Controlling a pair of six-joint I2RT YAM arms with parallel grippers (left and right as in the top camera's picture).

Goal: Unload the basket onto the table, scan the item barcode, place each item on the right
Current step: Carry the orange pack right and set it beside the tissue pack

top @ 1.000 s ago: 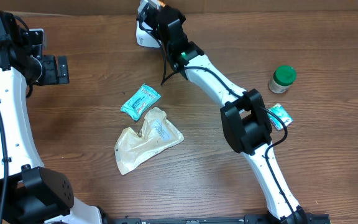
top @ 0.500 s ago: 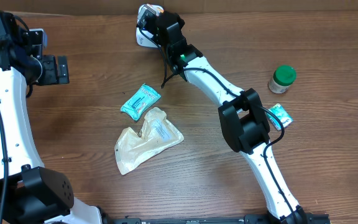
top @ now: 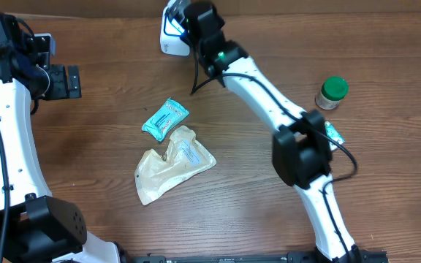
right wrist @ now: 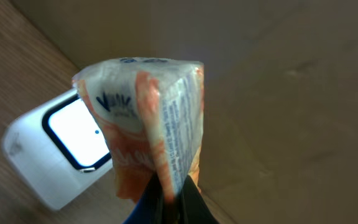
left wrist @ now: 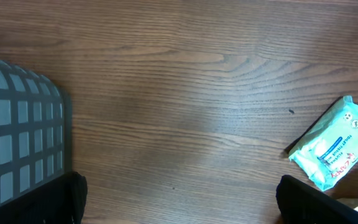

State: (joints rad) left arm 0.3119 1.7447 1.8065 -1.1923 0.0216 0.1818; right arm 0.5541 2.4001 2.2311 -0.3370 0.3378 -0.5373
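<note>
Finds the left gripper [top: 70,82] at far left, jaws spread fully and gripping nothing, over bare wood beside a dark grid basket [left wrist: 17,137]. Meets next a teal packet [top: 165,118] near table centre, just beside a crumpled beige pouch [top: 170,164]. Reaches the white scanner [top: 170,42] at the top edge, with the right gripper [right wrist: 169,196] clamped tight on an orange-and-white packet [right wrist: 154,118], held close by the scanner's window. Ends at right with a green-lidded jar [top: 332,93] and a small teal sachet [top: 333,134] against the right arm.

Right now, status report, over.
Left fingers open, empty. Right fingers shut on orange-and-white plastic packet, held close to white box scanner. Nothing seen in the way.
</note>
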